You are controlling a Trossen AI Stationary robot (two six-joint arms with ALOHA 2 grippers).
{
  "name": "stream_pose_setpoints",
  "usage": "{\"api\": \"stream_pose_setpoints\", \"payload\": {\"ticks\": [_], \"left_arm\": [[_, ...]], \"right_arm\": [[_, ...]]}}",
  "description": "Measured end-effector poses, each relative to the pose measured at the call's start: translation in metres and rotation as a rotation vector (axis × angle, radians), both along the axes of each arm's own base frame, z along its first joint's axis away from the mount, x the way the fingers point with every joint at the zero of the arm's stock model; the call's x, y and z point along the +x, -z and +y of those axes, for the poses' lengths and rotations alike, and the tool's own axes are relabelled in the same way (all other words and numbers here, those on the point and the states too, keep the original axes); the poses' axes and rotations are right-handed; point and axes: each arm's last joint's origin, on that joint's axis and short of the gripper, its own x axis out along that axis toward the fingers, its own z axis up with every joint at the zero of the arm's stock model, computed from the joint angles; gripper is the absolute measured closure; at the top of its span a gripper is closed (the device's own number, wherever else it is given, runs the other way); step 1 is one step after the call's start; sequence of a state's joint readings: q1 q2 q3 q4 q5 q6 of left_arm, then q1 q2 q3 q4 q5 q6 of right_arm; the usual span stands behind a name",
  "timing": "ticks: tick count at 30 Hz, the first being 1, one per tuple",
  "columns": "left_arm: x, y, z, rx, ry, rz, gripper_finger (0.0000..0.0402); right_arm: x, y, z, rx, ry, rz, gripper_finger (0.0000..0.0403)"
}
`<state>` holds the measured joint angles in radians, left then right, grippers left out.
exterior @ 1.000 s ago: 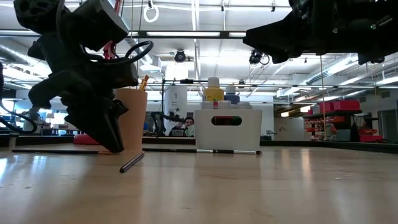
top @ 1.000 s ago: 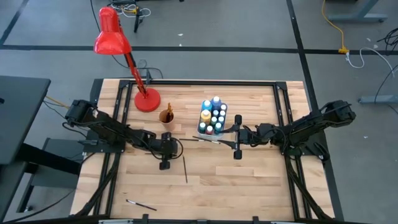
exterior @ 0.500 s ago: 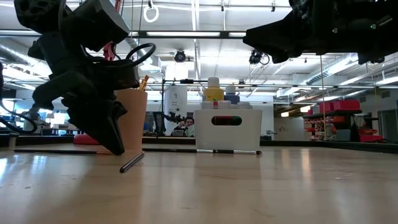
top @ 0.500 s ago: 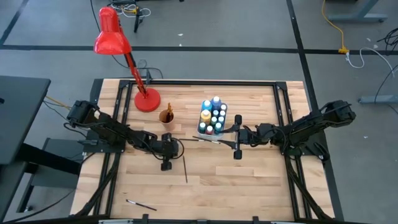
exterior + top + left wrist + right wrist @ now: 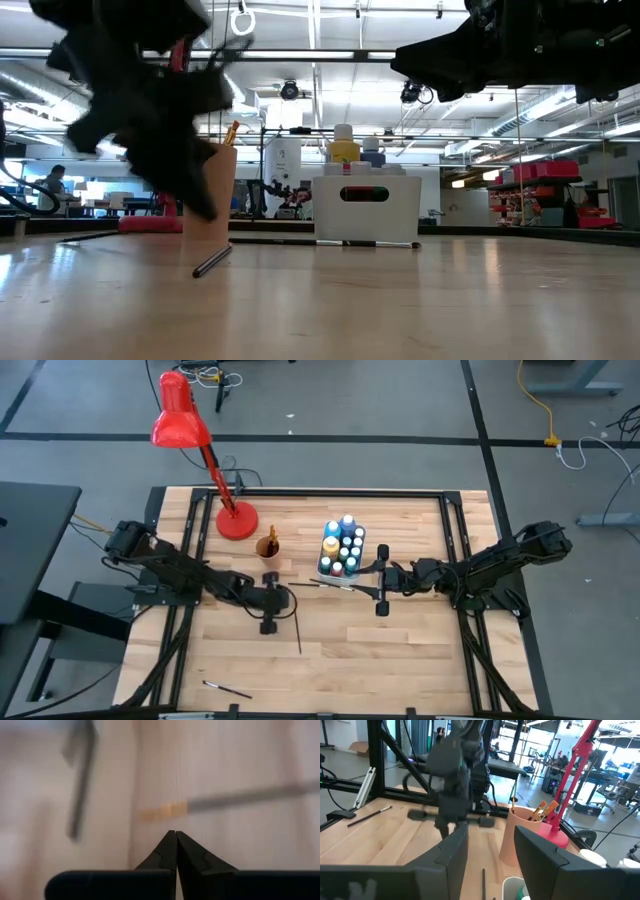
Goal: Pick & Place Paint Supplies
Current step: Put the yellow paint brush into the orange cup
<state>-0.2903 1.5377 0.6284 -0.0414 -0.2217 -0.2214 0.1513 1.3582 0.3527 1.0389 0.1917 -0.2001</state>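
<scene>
My left gripper (image 5: 274, 600) is shut and hangs just above the wood near the table's middle, blurred in the low view (image 5: 203, 208). In its wrist view the shut tips (image 5: 176, 835) point at a blurred brush with a gold ferrule (image 5: 235, 797). A dark brush (image 5: 298, 632) lies flat close by it. Another brush (image 5: 335, 585) lies in front of the white bin (image 5: 325, 568) of paint bottles (image 5: 343, 545). A tan cup (image 5: 268, 547) holds upright brushes. My right gripper (image 5: 372, 580) hovers open beside the bin, its fingers (image 5: 451, 851) partly apart.
The red desk lamp's base (image 5: 237, 520) stands at the far left of the table, its head out over the floor. A third brush (image 5: 228, 688) lies near the table's near left corner. Bare wood stretches along the near half. Black rails frame the table's edges.
My left gripper has risen off the table top and shifted a little toward the table's right, moving fast enough to blur in the low view. It has just shut. The brushes, bin and cup have not moved.
</scene>
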Motion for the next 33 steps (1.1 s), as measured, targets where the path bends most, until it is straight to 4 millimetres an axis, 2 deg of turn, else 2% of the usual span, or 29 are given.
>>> {"api": "stream_pose_setpoints", "payload": {"ticks": [3,5,8,14,17,20,23,29,33], "left_arm": [[0.009,-0.020,-0.005,-0.004,-0.006,-0.103,0.0399],[0.009,-0.030,-0.008,0.006,-0.024,-0.134,0.0399],[0.011,-0.056,-0.015,0.055,-0.066,-0.265,0.0400],[-0.005,-0.118,-0.022,0.204,-0.233,-0.566,0.0400],[-0.018,-0.140,-0.019,0.291,-0.340,-0.665,0.0400],[-0.030,-0.154,-0.013,0.384,-0.459,-0.710,0.0401],[-0.038,-0.165,-0.008,0.456,-0.508,-0.723,0.0401],[-0.040,-0.179,-0.001,0.512,-0.519,-0.756,0.0401],[-0.036,-0.177,0.008,0.526,-0.560,-0.747,0.0401]], "right_arm": [[0.000,0.001,0.000,-0.001,0.000,0.007,0.0238],[0.000,0.001,0.000,0.001,0.000,0.008,0.0238],[0.000,0.001,0.000,0.006,0.000,0.011,0.0238],[0.000,0.001,0.000,0.008,0.000,0.007,0.0238],[0.000,0.000,0.000,0.009,0.000,0.001,0.0238],[0.000,0.000,0.000,0.010,-0.001,-0.004,0.0238],[0.000,-0.002,0.000,0.012,0.000,-0.019,0.0238],[0.000,-0.002,0.000,0.012,-0.001,-0.023,0.0238],[0.000,-0.002,0.000,0.012,-0.001,-0.024,0.0238]]}}
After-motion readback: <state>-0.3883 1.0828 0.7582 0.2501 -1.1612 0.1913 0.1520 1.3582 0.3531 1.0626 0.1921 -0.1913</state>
